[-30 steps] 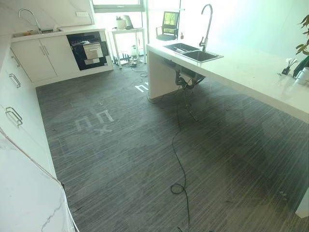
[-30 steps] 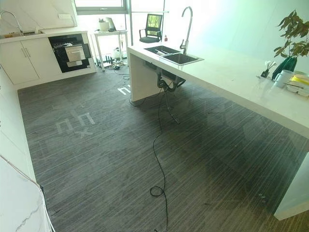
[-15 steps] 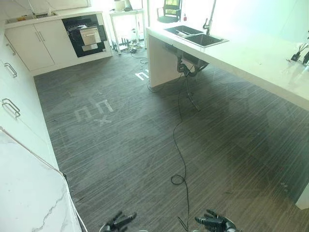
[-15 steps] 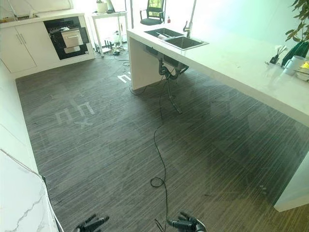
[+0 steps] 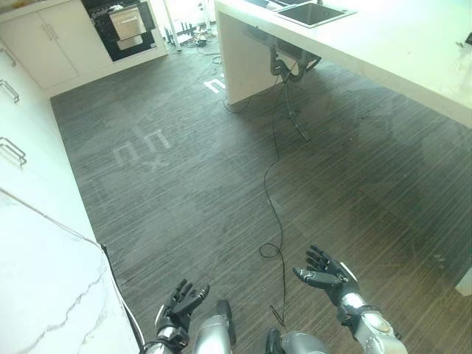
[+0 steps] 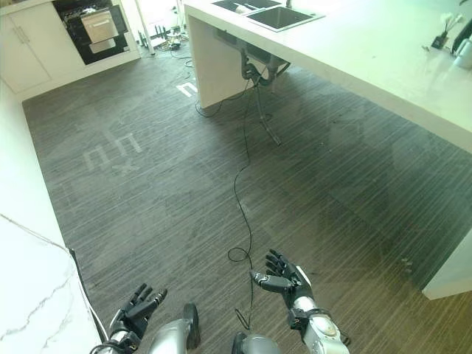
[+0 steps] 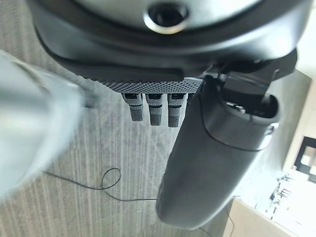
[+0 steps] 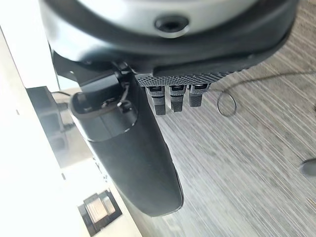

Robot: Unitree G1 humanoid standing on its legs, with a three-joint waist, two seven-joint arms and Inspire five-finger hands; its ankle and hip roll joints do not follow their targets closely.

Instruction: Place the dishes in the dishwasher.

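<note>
Left eye view puts the dishwasher (image 5: 122,26), its door ajar, at the far wall, well left of the sink counter (image 5: 383,51); no dishes are discernible. Both the left hand (image 5: 179,301) and right hand (image 5: 324,273) hover empty with fingers spread, well short of the counter. Judging by this, the approach is just starting: next, walk to the counter to find dishes.

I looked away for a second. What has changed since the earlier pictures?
The camera has tilted down, so the whole scene shifted up in view. Both hands have come into view low over the floor: the left hand and the right hand, both open and empty. The dishwasher and island counter stayed put.
</note>
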